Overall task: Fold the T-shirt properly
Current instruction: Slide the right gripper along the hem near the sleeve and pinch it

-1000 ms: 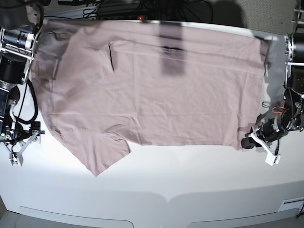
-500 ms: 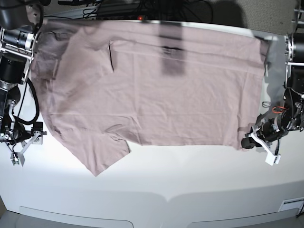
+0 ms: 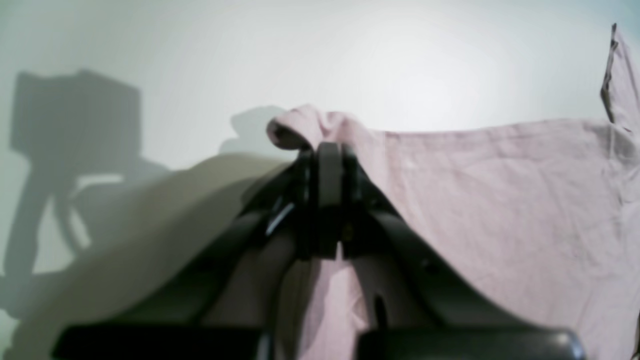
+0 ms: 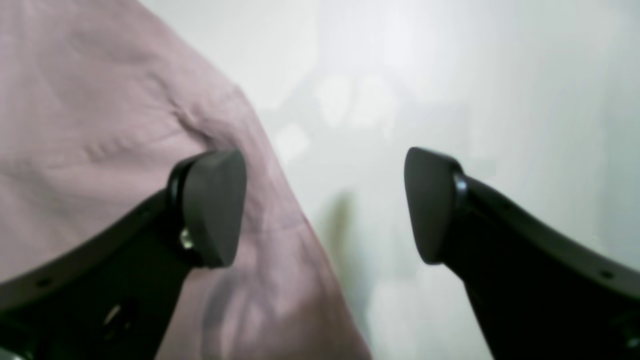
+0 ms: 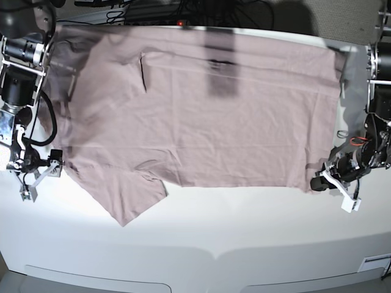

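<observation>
The dusty pink T-shirt (image 5: pixel 201 116) lies spread flat on the white table (image 5: pixel 244 232), with one sleeve (image 5: pixel 125 201) pointing toward the front. At the right of the base view my left gripper (image 5: pixel 319 182) is shut on the shirt's near right corner. In the left wrist view that gripper (image 3: pixel 327 150) pinches a raised fold of T-shirt (image 3: pixel 500 200). My right gripper (image 5: pixel 40 180) stands open at the shirt's left edge. In the right wrist view the right gripper (image 4: pixel 325 205) straddles the edge of the T-shirt (image 4: pixel 100 125), one fingertip (image 4: pixel 212 205) over cloth and the other over bare table.
Cables and dark equipment (image 5: pixel 183 9) line the table's back edge. The arm bases stand at the far left (image 5: pixel 15 91) and far right (image 5: pixel 379 91). A dark shadow (image 5: pixel 220 79) falls across the upper shirt. The table's front edge (image 5: pixel 214 256) curves below.
My right gripper has moved up and to the right, from beside the table's left edge to the shirt's left edge. The left gripper and the shirt have stayed put.
</observation>
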You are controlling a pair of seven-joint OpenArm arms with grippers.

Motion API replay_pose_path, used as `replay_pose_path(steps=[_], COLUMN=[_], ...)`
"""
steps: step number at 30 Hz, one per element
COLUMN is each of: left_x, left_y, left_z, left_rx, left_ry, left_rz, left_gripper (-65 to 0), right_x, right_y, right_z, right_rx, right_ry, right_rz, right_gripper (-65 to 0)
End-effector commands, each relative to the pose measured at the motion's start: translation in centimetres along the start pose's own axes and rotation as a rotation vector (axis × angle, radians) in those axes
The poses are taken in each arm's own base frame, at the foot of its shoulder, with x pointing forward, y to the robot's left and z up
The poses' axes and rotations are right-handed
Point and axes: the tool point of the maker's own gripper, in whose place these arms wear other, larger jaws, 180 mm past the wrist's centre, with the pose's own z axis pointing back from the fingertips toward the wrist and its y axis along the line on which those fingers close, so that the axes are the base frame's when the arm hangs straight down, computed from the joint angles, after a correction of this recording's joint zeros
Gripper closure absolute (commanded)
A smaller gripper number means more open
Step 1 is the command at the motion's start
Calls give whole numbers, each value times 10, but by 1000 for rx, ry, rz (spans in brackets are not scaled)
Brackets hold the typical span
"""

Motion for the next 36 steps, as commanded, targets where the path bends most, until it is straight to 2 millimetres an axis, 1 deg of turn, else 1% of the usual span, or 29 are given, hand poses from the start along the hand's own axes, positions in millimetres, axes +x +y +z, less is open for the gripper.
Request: replay_pose_path(steps=[1,4,7,9,14,16,26,32,36], left_x=[30,30,30,30,30,30,30,30,30], left_y=[-2,-2,-2,-2,-2,-2,-2,-2,-2], left_z=[5,5,5,5,5,5,5,5,5], left_rx=[-13,-12,-12,-13,-12,-12,-12,-12,-12], left_ry=[-67,-66,-66,-67,-67,-67,-67,-67,-66], left_rz=[-22,-22,-22,-22,-22,-22,-22,-22,-22], left_gripper=[0,0,0,0,0,0,0,0,0], right_x=[18,2,-6,-9,-5,-1,-4,3,5], right_y=[-13,-11,-10,-6,21,27,31,50,46], right_z=[5,-7,-13,-15,-12,-10,-9,-3,-2], right_rx=[-20,-4,8,33,186,222,243,353,351], right_ry=[-51,-34,-30,-27,-46,-60,-35,-58,-69], right_rz=[-14,-42,-55,-50,-105,-124,-110,-166,-171], right_gripper=[-481,-481,-481,-481,-481,-481,-481,-481,-481])
